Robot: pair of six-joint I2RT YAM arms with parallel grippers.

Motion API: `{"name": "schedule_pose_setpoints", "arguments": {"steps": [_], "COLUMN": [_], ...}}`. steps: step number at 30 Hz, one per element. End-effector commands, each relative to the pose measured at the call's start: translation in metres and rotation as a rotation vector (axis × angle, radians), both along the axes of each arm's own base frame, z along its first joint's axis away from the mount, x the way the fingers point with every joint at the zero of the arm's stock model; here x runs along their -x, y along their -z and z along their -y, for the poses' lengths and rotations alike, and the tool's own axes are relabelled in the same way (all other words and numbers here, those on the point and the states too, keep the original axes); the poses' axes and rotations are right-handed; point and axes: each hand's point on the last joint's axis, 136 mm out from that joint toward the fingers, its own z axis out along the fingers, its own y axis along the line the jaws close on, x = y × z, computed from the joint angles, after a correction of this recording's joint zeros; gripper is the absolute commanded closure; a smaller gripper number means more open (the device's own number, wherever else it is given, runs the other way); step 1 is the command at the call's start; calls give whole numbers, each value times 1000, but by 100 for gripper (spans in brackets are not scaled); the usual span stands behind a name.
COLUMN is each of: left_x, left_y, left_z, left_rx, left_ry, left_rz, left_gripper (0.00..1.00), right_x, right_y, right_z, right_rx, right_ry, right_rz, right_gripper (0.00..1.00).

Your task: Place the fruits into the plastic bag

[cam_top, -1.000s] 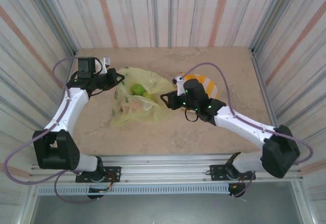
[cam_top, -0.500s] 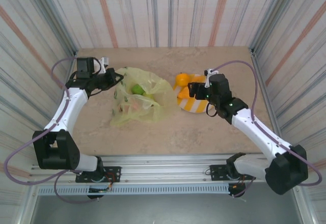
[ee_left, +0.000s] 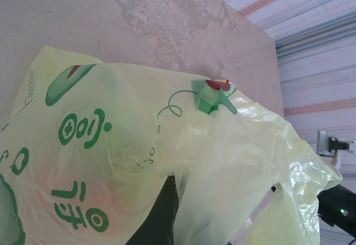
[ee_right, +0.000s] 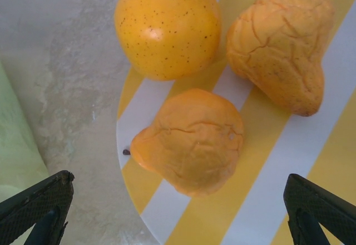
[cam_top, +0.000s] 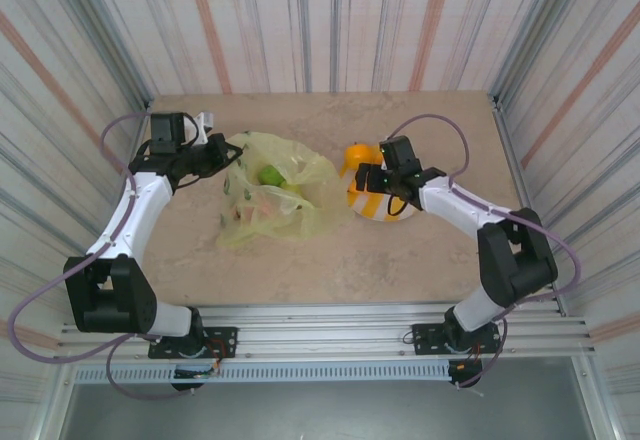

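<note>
Right gripper splayed wide over plate, its wrist view revealing three orange fruits there, overhead adding plastic bag left of plate, left gripper at bag's edge, grip unclear.

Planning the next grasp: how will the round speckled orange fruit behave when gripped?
The round fruit looks smooth and glossy, so it may slip when squeezed. It is nearly spherical and sits at the plate rim, so it would probably roll if nudged. Its shine suggests hard, light plastic, though that's a guess.

Left gripper sits at 10 o'clock, arm stretched; right gripper at 2 o'clock, fingers spread wide.
</note>
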Motion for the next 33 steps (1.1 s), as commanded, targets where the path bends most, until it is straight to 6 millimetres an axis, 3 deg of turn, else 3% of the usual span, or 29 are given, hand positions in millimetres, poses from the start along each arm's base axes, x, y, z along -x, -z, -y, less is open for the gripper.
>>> {"name": "schedule_pose_setpoints", "arguments": {"steps": [1,15,33], "left_x": [3,4,3], "left_y": [-3,-4,-4], "left_z": [-3,-1,-2], "left_rx": [0,7,7], "left_ry": [-5,-1,-2], "left_rz": [12,14,14], "left_gripper": [100,100,100], "right_x": [-11,-32,-37], "right_y": [6,44,57], "right_z": [-6,-1,-2], "right_rx": [-21,77,-1], "right_ry": [13,34,35], "right_rz": [-24,-72,-110], "right_gripper": [5,16,36]}}
